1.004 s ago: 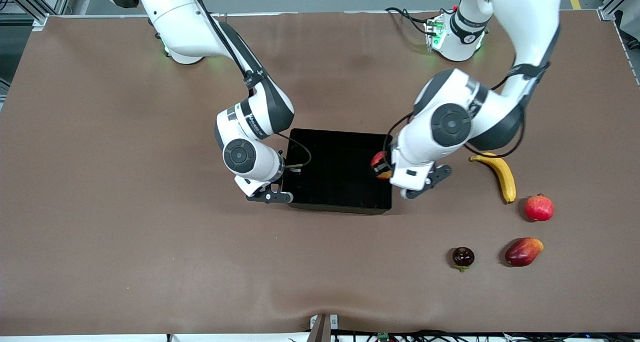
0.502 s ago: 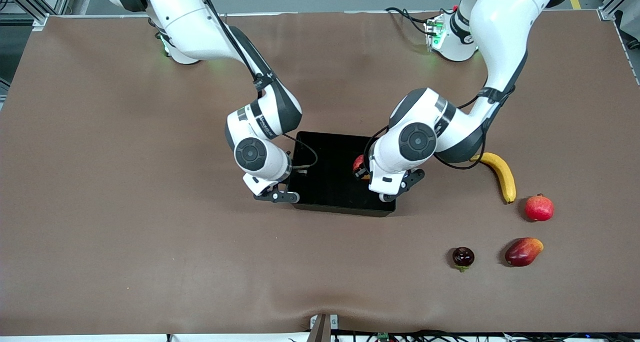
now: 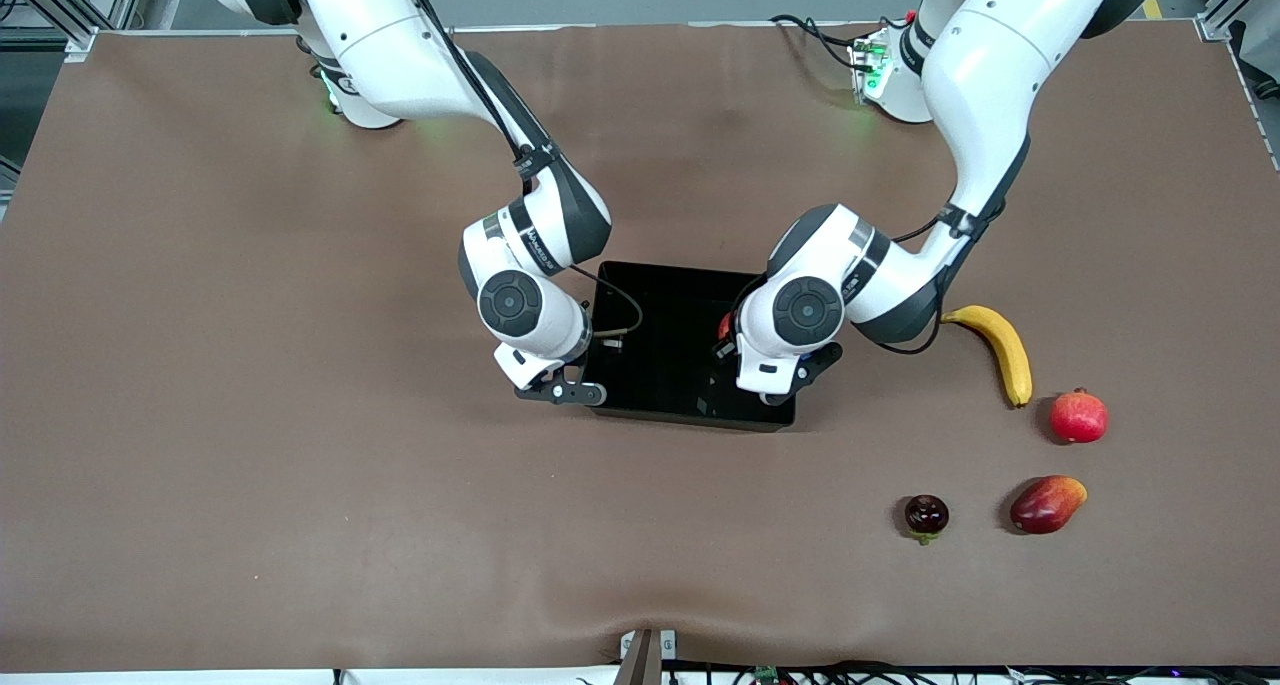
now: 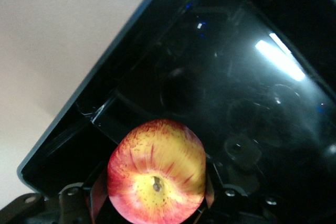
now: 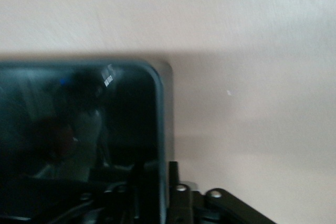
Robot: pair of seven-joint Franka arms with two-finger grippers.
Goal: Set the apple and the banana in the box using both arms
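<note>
Left claw (image 4: 156,203): clamped on the apple (image 4: 156,183), stem end facing the wrist camera, over the box (image 3: 660,365) at the left arm's end. Best lowered near the box floor before release, so the fruit did not roll. Right claw (image 3: 560,390): at the box wall at the right arm's end; fingers, cannot tell. Banana (image 3: 996,350): on the table (image 3: 250,415) beside the box, long axis running toward the front camera

My left pincer (image 4: 156,203) carries the apple (image 4: 156,176) from the box's (image 3: 660,295) edge to over its inside. My right pincer (image 3: 560,393) slides along with the box's wall.
</note>
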